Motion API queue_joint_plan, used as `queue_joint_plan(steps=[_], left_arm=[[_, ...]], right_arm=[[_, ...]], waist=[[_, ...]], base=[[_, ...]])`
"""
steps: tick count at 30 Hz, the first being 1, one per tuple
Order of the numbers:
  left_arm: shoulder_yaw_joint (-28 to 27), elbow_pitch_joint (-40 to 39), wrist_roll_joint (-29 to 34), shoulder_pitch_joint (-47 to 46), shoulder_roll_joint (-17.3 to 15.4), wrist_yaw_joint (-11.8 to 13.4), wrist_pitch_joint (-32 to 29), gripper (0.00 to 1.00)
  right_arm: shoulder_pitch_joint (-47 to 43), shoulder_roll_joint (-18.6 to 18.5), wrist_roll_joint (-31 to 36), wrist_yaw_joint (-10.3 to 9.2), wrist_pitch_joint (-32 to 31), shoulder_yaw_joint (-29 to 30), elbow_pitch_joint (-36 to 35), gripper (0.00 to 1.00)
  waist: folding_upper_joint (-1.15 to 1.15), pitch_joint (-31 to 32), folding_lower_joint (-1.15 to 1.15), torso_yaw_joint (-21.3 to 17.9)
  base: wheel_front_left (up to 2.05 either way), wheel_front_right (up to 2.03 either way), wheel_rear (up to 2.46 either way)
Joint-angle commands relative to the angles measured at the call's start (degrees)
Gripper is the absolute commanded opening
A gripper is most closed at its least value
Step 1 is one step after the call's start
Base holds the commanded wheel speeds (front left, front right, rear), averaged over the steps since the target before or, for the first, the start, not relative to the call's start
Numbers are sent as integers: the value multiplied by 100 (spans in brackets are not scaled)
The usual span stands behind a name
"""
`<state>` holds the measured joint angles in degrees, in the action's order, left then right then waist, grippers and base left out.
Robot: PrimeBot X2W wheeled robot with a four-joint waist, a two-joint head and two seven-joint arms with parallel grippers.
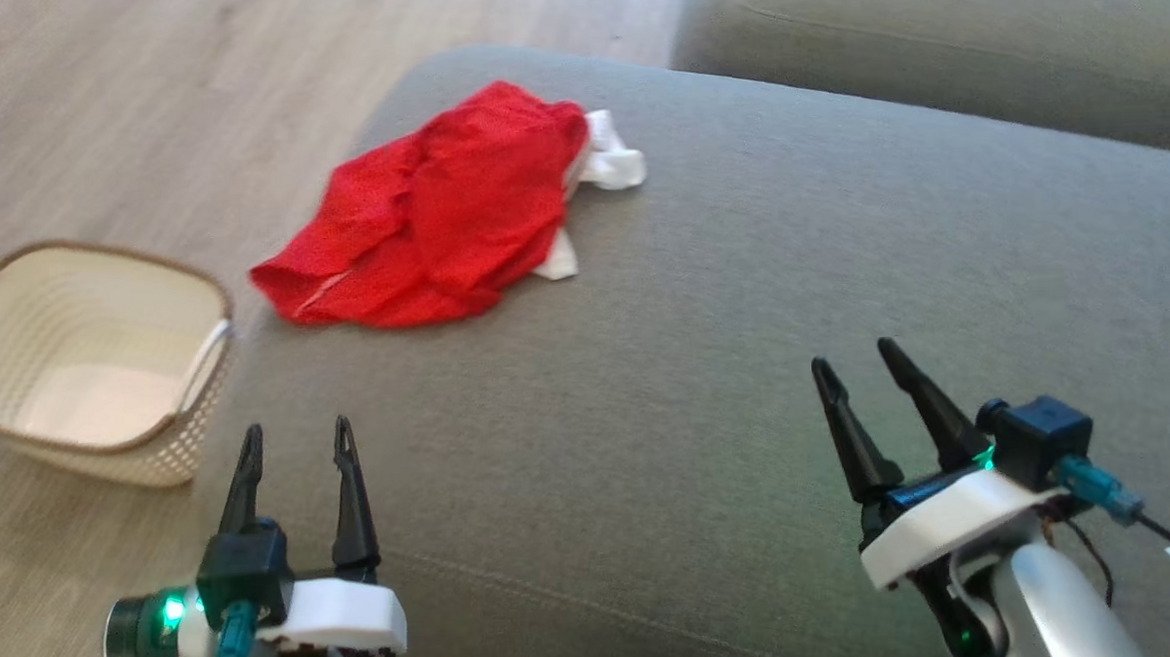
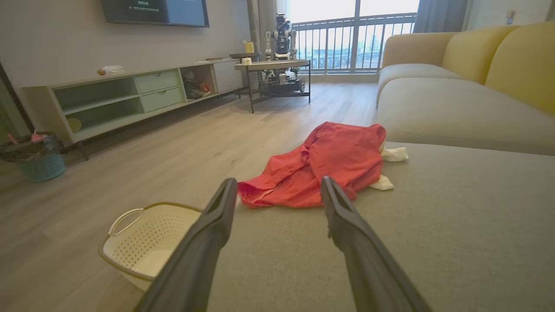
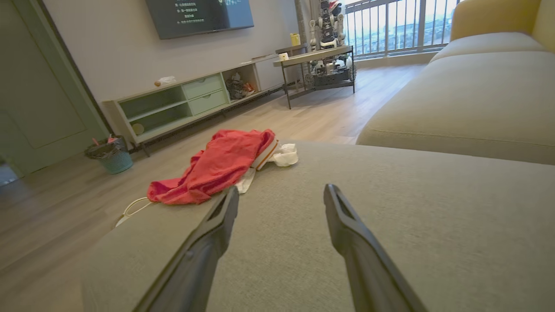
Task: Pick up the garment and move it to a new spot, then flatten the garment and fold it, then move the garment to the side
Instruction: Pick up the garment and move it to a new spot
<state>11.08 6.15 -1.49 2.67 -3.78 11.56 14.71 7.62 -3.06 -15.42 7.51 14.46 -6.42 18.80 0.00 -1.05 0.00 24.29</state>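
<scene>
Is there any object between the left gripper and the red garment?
Nothing visible. Only bare grey cushion lies between the open left gripper and the red garment; the basket stands aside on the floor.

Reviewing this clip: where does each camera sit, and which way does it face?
Head view: on the head, looking forward and down at the sofa seat and red garment; left gripper and right gripper show below, both open.
Left wrist view: on the left wrist, looking along its fingers at the garment and basket.
Right wrist view: on the right wrist, looking along its fingers across the seat.
Shared: both wrist views face the TV cabinet.
</scene>
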Motion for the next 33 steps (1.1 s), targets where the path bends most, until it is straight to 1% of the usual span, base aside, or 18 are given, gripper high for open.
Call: queue_joint_plan(steps=[1, 3, 9, 18, 22, 27, 30, 33], left_arm=[[-201, -199, 49, -155, -58, 1, 29, 100], [-225, -197, 48, -117, -73, 9, 29, 100], [-343, -295, 30, -13, -74, 94, 29, 100], [-411, -326, 34, 42, -68, 114, 29, 100], [-421, -317, 38, 44, -72, 93, 29, 100], [-547, -335, -122, -50, -63, -8, 29, 100], [-658, -305, -82, -180, -136, -27, 29, 100], [-775, -203, -118, -427, -211, -98, 29, 100]], right_arm=[[77, 18, -43, -2, 53, -171, -139, 100], [70, 18, -72, -2, 53, -263, -108, 100], [223, 18, -121, -2, 53, -594, 23, 100], [324, 18, -191, -2, 53, -707, 164, 100], [305, 18, -211, -2, 53, -696, 187, 100], [205, 18, -158, -2, 53, -585, 157, 100], [209, 18, -65, -2, 53, -508, 106, 100], [301, 18, 79, -2, 35, -453, 32, 100]], waist=[[0, 67, 0, 290], [0, 80, 0, 399], [0, 7, 0, 479], [0, 32, 0, 479], [0, 70, 0, 452], [0, 54, 0, 413], [0, -109, 0, 299], [0, -379, 0, 118]], base=[[0, 0, 0], [0, 0, 0], [0, 0, 0], [0, 0, 0], [0, 0, 0], [0, 0, 0], [0, 0, 0], [0, 0, 0]])
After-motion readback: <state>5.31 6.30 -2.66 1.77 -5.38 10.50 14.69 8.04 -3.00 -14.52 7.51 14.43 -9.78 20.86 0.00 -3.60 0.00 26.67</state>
